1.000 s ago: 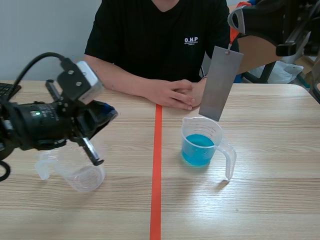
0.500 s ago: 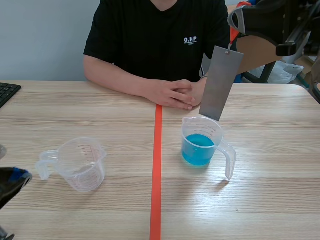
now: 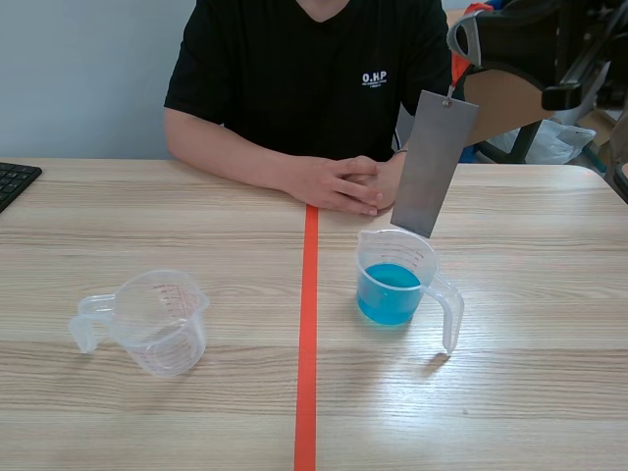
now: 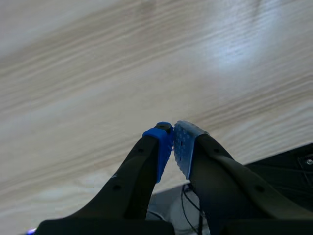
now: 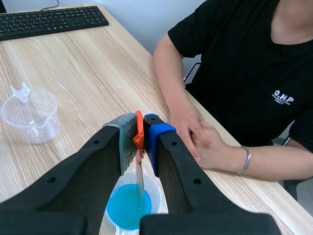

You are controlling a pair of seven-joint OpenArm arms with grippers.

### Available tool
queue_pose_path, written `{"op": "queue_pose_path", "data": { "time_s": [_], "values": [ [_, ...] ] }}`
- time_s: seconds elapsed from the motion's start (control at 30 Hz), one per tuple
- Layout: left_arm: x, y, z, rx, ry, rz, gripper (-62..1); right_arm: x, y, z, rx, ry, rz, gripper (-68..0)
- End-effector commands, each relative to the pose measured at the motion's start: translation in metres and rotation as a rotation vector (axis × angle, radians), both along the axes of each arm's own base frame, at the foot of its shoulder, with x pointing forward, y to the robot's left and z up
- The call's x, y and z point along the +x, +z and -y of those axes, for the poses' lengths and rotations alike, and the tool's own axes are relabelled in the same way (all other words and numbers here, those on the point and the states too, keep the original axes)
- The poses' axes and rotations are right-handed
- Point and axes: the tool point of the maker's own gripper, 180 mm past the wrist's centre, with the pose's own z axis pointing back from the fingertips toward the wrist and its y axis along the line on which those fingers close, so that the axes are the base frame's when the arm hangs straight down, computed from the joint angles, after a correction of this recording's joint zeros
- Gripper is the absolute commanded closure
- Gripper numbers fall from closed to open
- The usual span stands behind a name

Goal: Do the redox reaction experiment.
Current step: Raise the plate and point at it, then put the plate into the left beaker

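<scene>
Meanwhile, the flat grey metal plate [image 3: 433, 162] hangs where it did a second ago, tilted a little, over the clear plastic measuring cup holding blue liquid [image 3: 397, 280]. Its lower edge sits at the cup's far rim, and whether it touches that rim cannot be told. The plate is a dull, even grey rectangle hung by the middle of its top edge from a short orange-red tag [image 3: 457, 67]. The right gripper [image 5: 142, 134] has its two pads pinched on this tag, so the plate dangles straight below them with the blue liquid [image 3: 390, 292] under it. The cup stands just right of the orange-red tape line [image 3: 307, 334], its handle toward the near right. What has changed is on the other side: the left arm, which stood over the empty clear plastic measuring cup [image 3: 157, 322] a second ago and showed only a fingertip at the low corner half a second ago, is now gone from the scene view. The left gripper [image 4: 172, 142] has its blue pads pressed together on nothing, above the bare wooden table [image 3: 530, 392]. Across it a person's clasped hands [image 3: 343, 183] rest beyond the plate.
</scene>
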Motion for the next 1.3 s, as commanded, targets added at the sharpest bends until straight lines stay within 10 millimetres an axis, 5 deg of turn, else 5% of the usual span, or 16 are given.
{"op": "queue_pose_path", "data": {
  "time_s": [0.0,0.4,1.13,1.27],
  "values": [
    [0.000,0.001,0.000,-0.008,0.026,0.006,-5.7,-0.001,0.013,-0.001,0.002,0.013,0.044,-1.7],
    [-0.042,-0.011,0.004,-0.060,0.186,-0.057,-5.7,0.001,0.017,-0.012,-0.007,0.039,0.052,-1.7],
    [-0.051,-0.014,0.006,-0.070,0.222,-0.070,-5.8,0.002,0.037,-0.055,0.046,0.134,0.094,-1.7],
    [-0.051,-0.014,0.006,-0.070,0.222,-0.070,-20.2,-0.001,0.042,-0.072,0.057,0.176,0.101,-1.7]
  ]
}}
